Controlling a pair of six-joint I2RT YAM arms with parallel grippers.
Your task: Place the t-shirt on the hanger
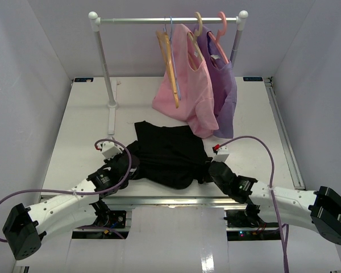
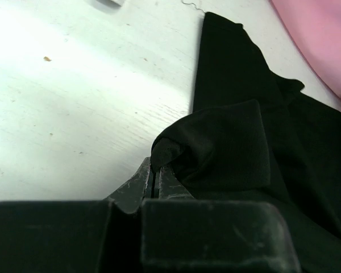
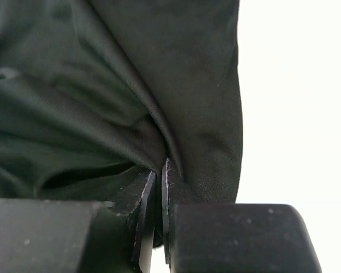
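Observation:
The black t-shirt (image 1: pixel 169 152) lies crumpled on the white table, near the front. My left gripper (image 1: pixel 131 162) is at its left edge. In the left wrist view the gripper (image 2: pixel 156 168) is shut on a fold of the t-shirt (image 2: pixel 227 142). My right gripper (image 1: pixel 208 168) is at the shirt's right edge. In the right wrist view it (image 3: pixel 161 168) is shut on bunched black t-shirt fabric (image 3: pixel 102 85). The light-blue hanger (image 1: pixel 171 28) hangs bare on the rail at the back, right beside a tan-orange hanger (image 1: pixel 167 57).
A clothes rack (image 1: pixel 105 62) stands at the back of the table, its rail (image 1: pixel 136 20) overhead. A pink garment (image 1: pixel 187 91) and a purple garment (image 1: pixel 224 85) on a pink hanger (image 1: pixel 220 25) hang from it, just behind the t-shirt. White walls enclose the table.

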